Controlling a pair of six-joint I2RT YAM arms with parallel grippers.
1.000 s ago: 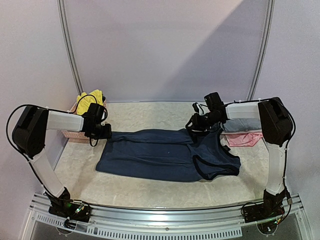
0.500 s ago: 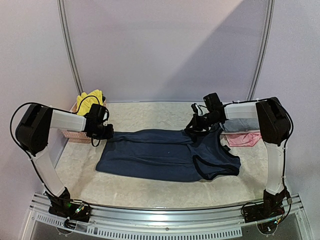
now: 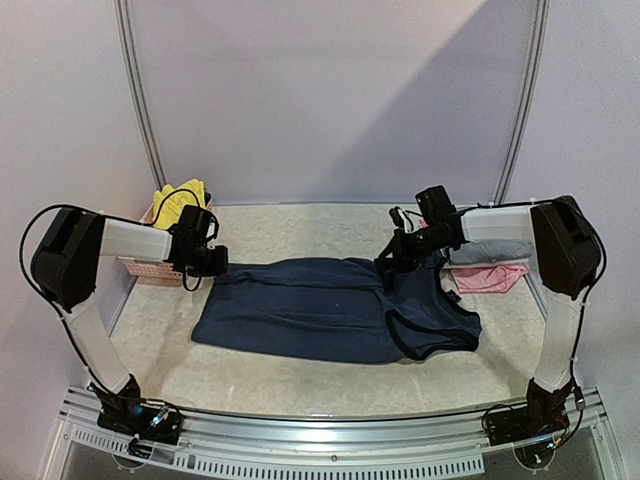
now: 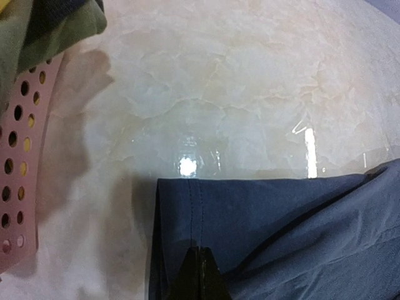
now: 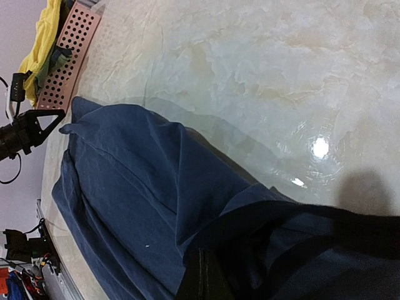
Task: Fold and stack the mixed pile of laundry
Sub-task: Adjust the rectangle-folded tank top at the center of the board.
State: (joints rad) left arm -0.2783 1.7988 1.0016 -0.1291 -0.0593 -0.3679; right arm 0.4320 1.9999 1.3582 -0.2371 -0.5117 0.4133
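A: Where is the navy top (image 3: 335, 310)?

B: It is spread flat across the middle of the bench (image 3: 300, 225), long side running left to right. The armholes and neckline are at the right end and the hem is at the left.

A: What about the left gripper (image 3: 213, 264)?

B: It is low at the far-left hem corner. In the wrist view its fingers (image 4: 201, 275) are together, pinching the cloth just inside the stitched hem.

A: And the right gripper (image 3: 392, 264)?

B: It is at the far edge near the shoulder end. Its fingers (image 5: 201, 275) are closed on a raised ridge of navy fabric, and a dark strap edge crosses just beside them.

A: And the rest of the pile?

B: The yellow garment (image 3: 180, 200) is heaped in the pink basket (image 3: 148, 270) at the far left, behind the left arm. A pink piece (image 3: 490, 278) lies at the right edge under the right arm, just clear of the top's shoulder end, with a grey piece (image 3: 476, 256) just behind it.

A: Is the top folded?

B: Not yet. Only the far edge is puckered at the two grip points.
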